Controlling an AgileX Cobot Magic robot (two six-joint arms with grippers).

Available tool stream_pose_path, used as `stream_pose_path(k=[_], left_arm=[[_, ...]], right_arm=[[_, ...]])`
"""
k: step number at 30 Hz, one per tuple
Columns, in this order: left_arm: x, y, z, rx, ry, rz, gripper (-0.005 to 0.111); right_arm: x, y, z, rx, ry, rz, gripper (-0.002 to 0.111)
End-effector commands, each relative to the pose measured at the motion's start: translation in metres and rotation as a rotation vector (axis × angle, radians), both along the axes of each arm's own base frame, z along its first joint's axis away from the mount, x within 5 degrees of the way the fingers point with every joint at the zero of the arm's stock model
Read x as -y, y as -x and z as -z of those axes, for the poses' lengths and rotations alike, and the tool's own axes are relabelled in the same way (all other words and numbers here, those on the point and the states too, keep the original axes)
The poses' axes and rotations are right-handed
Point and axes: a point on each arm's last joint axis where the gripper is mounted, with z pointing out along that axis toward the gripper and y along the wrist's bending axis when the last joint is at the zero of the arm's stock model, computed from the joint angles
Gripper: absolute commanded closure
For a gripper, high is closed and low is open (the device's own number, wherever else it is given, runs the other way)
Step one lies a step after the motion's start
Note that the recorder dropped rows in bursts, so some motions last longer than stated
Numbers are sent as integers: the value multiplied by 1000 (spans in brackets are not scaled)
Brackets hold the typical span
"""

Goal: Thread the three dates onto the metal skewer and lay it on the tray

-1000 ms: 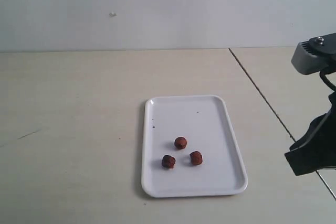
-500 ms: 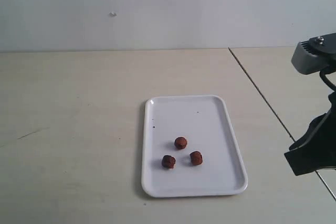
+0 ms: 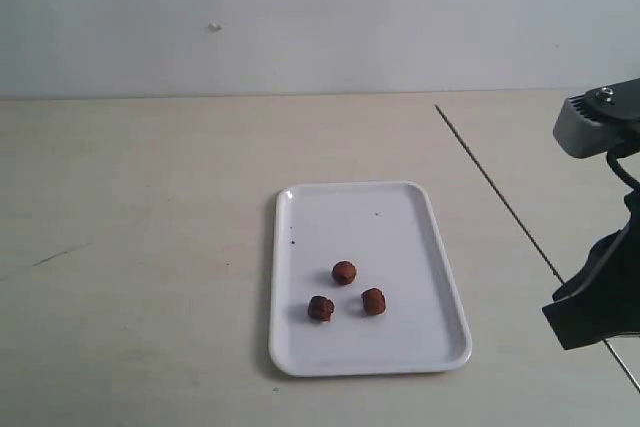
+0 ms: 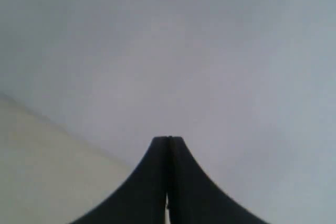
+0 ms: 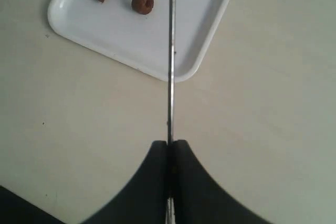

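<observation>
Jaws on both grippers are pressed together. The left gripper point(image 4: 168, 139) holds nothing. The right gripper point(image 5: 169, 142) pinches the skewer point(image 5: 170, 66) partway along.

From the side camera, the white tray point(image 3: 340, 212) lies flat on the pale table point(image 3: 150, 247). Three dates sit on the tray, in the half nearer the camera. One date point(image 3: 344, 272) is close to the tray's middle. Another date point(image 3: 321, 308) and the last date point(image 3: 373, 301) lie just in front of it, each a little apart. The skewer is a thin slanted line to the right of the tray, not touching it. The dark right arm point(image 3: 600, 292) is further right of the tray.

The left wrist camera shows two black fingers point(image 4: 147, 192) touching, with a grey wall point(image 4: 210, 51) behind.

The right wrist camera shows the skewer running straight out from the black fingers and crossing the tray near one corner. Two dates lie on the tray beside the skewer, not touching it. A third date peeks in at the picture's edge.
</observation>
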Motion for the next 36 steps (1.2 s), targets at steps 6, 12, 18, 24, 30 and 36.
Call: stream_pose_path(k=[6, 12, 18, 24, 30, 36], left_arm=[[4, -132, 6, -1120, -268, 242, 107], [77, -183, 35, -1352, -332, 638, 107], [153, -199, 49, -1373, -534, 736, 107], [205, -208, 57, -1347, -681, 739, 107], [230, -219, 73, -1341, -731, 777, 95], [248, -232, 92, -1321, -723, 788, 67]], right_arm=[[0, 1, -1, 6, -6, -6, 108], [0, 2, 0, -2, -1, -7, 108], [0, -7, 11, -58, 54, 8, 108], [-9, -33, 49, -255, 147, 15, 108], [-16, -57, 71, -369, 222, 6, 108], [-15, -61, 84, -425, 274, 6, 108]])
